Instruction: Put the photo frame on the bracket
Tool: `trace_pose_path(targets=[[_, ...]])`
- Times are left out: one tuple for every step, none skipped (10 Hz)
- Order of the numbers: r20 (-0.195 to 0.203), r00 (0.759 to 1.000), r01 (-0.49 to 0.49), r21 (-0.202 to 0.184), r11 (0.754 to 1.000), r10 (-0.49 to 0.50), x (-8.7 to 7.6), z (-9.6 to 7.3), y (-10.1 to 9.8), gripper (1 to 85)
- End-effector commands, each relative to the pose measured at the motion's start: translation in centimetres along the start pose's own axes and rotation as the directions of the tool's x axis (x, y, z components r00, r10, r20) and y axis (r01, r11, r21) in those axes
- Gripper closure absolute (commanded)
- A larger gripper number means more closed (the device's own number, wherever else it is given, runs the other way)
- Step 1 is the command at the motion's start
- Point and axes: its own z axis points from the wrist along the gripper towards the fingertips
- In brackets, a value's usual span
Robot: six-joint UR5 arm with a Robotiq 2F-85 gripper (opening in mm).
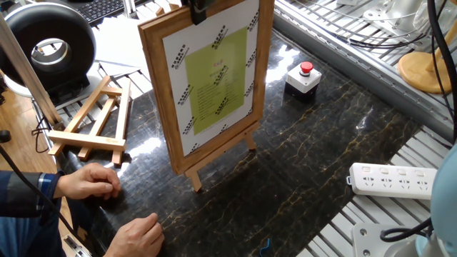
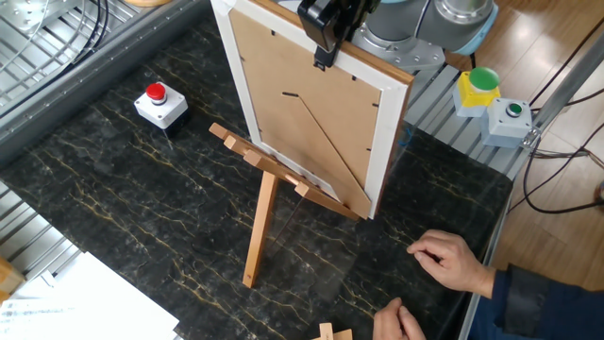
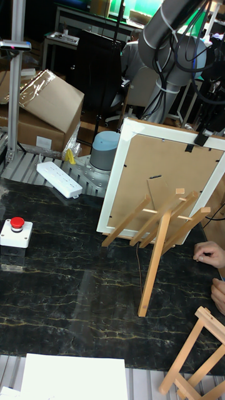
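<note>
Nothing is really being made out as readable here. Dark print is showing on the yellow-green panel of the large light-wood photo frame point(image 1: 207, 77) and along its white sheet's borders, but it's too small and blurry to be read.

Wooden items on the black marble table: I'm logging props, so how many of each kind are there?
Large light-wood photo frame with yellow-green print: 1
Tall pale-wood easel bracket with slats and prop leg: 1
Small A-shaped wooden easel lying flat: 1
Total: 3
</note>
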Motion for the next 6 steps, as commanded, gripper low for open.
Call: trace_pose_path(targets=[[0.002, 1.0, 0.007, 0.001, 1.0, -0.007, -0.31, 0.0, 0.09, 84.7], [0.002, 1.0, 0.006, 0.001, 1.0, -0.006, -0.33, -0.01, 0.09, 84.7], [-0.004, 1.0, 0.004, -0.002, 1.0, -0.004, -0.26, 0.0, 0.18, 84.7], [-0.013, 1.0, 0.006, -0.005, 1.0, -0.006, -0.05, 0.02, 0.26, 84.7], [-0.016, 1.0, 0.006, -0.008, 1.0, -0.007, -0.05, 0.02, 0.36, 84.7], [-0.017, 1.0, 0.006, -0.009, 1.0, -0.007, -0.22, -0.02, 0.46, 84.7]])
